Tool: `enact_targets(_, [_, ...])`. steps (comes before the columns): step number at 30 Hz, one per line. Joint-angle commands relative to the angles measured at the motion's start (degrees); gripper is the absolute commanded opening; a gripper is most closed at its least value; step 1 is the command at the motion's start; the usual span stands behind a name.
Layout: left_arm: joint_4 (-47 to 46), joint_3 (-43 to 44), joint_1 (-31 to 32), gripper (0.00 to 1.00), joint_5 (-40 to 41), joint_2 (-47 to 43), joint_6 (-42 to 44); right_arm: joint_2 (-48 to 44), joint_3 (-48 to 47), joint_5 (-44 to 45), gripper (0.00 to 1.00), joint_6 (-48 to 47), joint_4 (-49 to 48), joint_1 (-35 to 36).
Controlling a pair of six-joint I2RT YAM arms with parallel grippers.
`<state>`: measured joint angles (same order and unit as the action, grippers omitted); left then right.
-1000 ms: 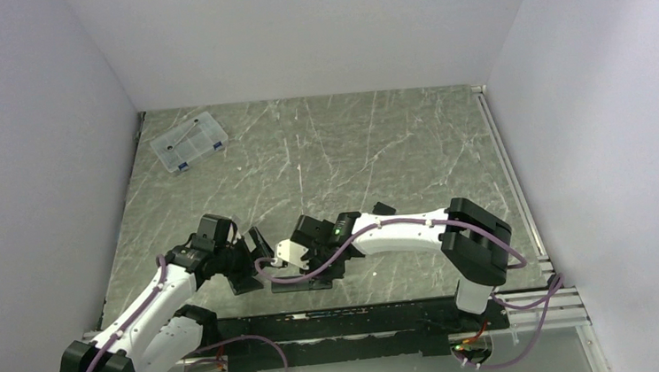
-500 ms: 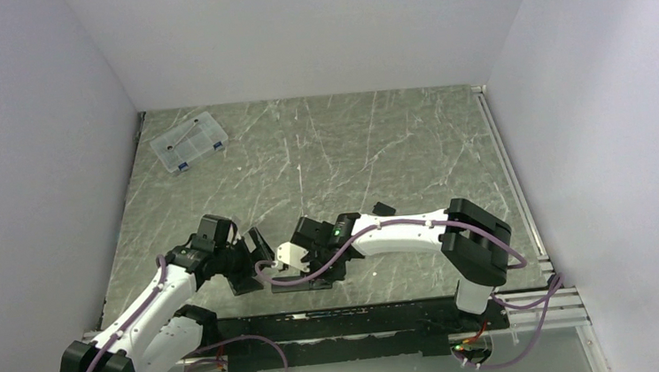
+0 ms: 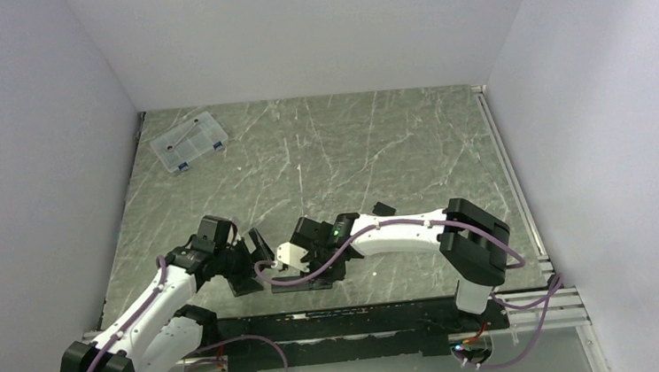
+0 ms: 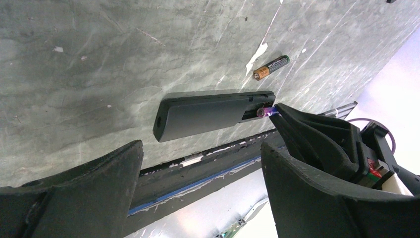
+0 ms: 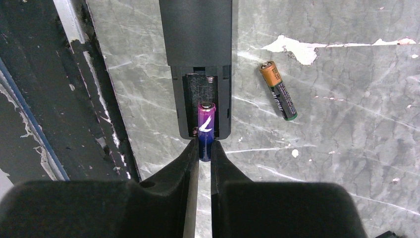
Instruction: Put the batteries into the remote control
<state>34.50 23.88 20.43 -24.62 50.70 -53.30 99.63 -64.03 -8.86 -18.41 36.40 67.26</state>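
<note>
I'm looking into a robotics lab cell: plain white panels point(image 3: 314, 36) box in the marbled grey desk point(image 3: 350, 149) on three sides. At the desk's near edge, a black frame point(image 3: 364, 325) carries the left arm point(image 3: 141, 316) and right arm point(image 3: 401, 231), with purple cables point(image 3: 251, 343) looping off them.

The far half of the worktop point(image 3: 349, 140) is open to me; only the clear compartment box point(image 3: 188, 142) sits in its far-left corner. Near the near edge I have little room. The remote control point(image 4: 208, 113) lies along the black rail point(image 5: 34, 59), with my left gripper point(image 4: 200, 145) spread wide by its closed end and my right gripper point(image 5: 201, 148) pinching the purple battery point(image 5: 206, 124) at the open end. A loose battery point(image 5: 278, 97) lies just beyond, on the far side.
</note>
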Motion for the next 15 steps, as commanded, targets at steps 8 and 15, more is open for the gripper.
enact_targets(8, [-1.19, -0.09, -0.21, 0.94, -1.22, -0.86, -0.32, 0.25, -2.24, 1.73, 0.16, 0.66, -0.53, 0.41])
enact_targets(15, [-1.19, -0.21, -0.21, 0.94, -1.22, -0.95, -0.40, 0.34, -2.42, 1.49, 0.18, 0.75, -0.46, 0.41])
